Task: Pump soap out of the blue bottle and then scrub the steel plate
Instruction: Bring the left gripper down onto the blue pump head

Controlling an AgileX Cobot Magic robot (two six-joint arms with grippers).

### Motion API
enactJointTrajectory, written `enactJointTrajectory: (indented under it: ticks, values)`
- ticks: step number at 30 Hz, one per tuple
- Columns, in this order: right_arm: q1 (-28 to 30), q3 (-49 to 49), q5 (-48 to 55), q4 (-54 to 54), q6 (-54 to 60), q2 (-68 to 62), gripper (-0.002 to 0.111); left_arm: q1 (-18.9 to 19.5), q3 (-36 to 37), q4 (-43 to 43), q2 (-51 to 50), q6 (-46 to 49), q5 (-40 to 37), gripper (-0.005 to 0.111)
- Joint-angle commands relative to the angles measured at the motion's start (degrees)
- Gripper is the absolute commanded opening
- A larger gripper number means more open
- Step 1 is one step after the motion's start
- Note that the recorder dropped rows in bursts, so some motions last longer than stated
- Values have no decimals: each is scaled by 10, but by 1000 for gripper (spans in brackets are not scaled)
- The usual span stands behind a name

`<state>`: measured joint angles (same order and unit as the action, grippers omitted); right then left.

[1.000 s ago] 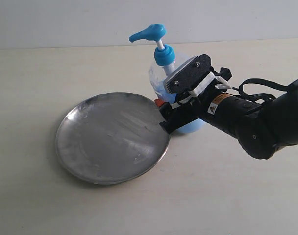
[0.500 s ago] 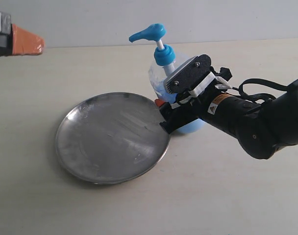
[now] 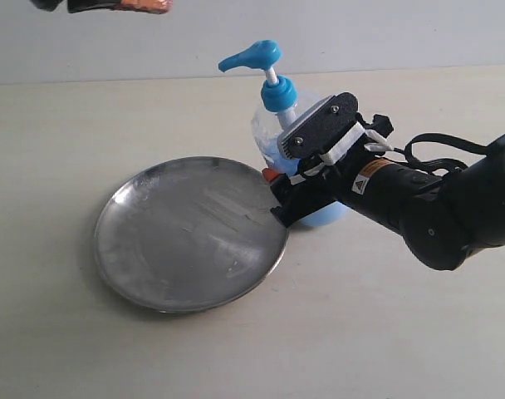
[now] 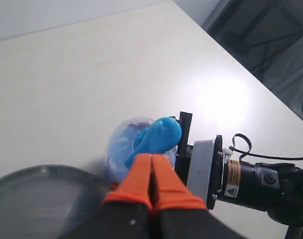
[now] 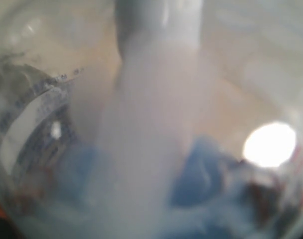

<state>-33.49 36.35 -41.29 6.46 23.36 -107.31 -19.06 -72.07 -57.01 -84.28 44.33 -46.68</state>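
The blue bottle point(image 3: 267, 133) is placed just beside the far right rim of the steel plate point(image 3: 186, 233), with the right gripper point(image 3: 284, 176) set around it, right of that plate.

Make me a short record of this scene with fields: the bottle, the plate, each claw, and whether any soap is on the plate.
Bottle: clear plastic pump bottle with blue head, upright on the pale table, at the plate's rim, light blue soap inside
Plate: round shallow steel plate, lying flat, streaky
Soap on plate: none visible
Right claw: closed around the bottle's body
Left claw: orange fingers pressed together, empty, above the pump head; contact cannot be told
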Motion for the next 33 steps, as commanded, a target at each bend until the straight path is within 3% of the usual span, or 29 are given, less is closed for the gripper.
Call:
enactJointTrajectory:
  ticks: [1, 11, 18, 33]
  values:
    - [1, 1, 21, -9, 0, 4, 0, -31, -58, 25, -53, -13, -6, 0]
    - [1, 1, 21, -9, 0, 4, 0, -81, -142, 77, -125, -46, -8, 0]
    - [1, 1, 21, -9, 0, 4, 0, -108, -160, 119, -136, -63, -14, 0]
    - [1, 1, 22, -9, -8, 4, 0, -108, -160, 146, -138, -73, -24, 0]
